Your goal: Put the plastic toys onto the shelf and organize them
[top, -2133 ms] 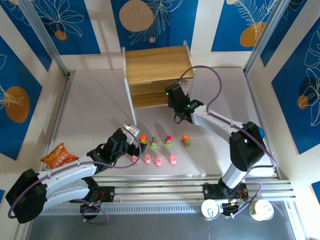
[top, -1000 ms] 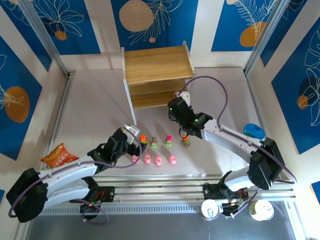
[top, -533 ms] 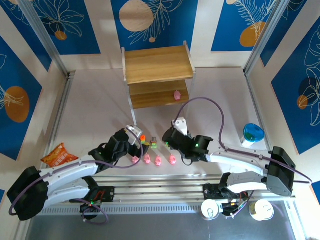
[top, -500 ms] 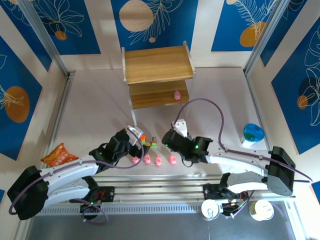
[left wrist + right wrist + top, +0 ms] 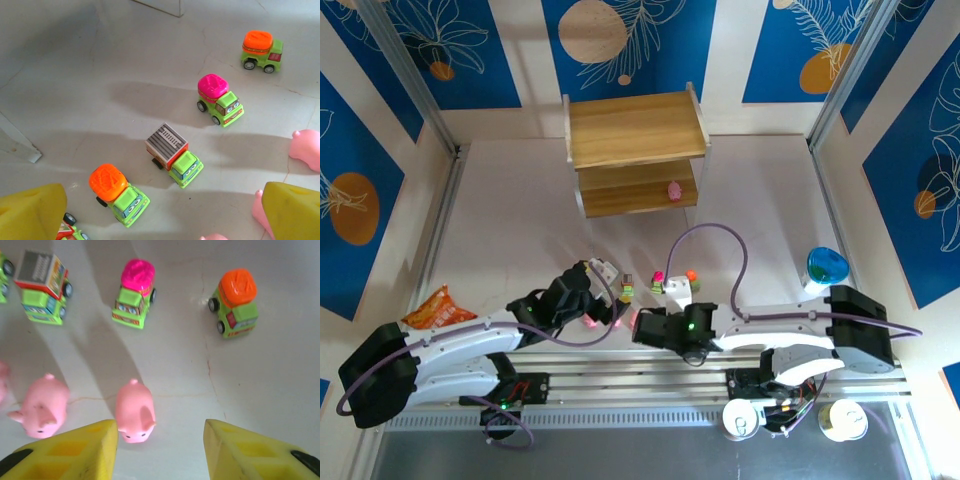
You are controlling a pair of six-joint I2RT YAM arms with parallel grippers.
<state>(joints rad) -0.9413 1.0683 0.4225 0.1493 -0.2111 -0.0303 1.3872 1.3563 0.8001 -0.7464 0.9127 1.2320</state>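
Top external view. The shelf (image 5: pixel 635 128) stands at the far centre of the table (image 5: pixel 510 210). One shelved pig (image 5: pixel 673 190) stands on the lower tier, near its right end. On the table, close to the arm bases, a grey-top truck (image 5: pixel 627 290), a pink-top truck (image 5: pixel 658 283) and an orange-top truck (image 5: pixel 691 276) form a row running left to right. The left gripper (image 5: pixel 604 306) is low at the left end of this row. The right gripper (image 5: pixel 655 325) is on the near side of the row, with its arm lying along the near edge. A blue cup (image 5: pixel 825 266) stands at the right and an orange snack bag (image 5: pixel 438 310) lies at the left, both well apart from the toys.

Left wrist view. The yellow left fingers (image 5: pixel 30 212) sit in the two bottom corners, spread wide, with nothing between them. A red-and-green truck, cut off at the bottom left, is nearest to them, a second orange-top truck (image 5: pixel 119 194) is next, and the other three trucks line up beyond it. An edge pig (image 5: pixel 306 149) is cut off at the right border.

Right wrist view. The yellow right fingers (image 5: pixel 65 450) stand partly spread and grip nothing. A front pig (image 5: pixel 135 410) stands just beyond the gap, beside the left finger; whether they touch cannot be told. A side pig (image 5: pixel 42 405) stands to its left. The three trucks stand farther off.
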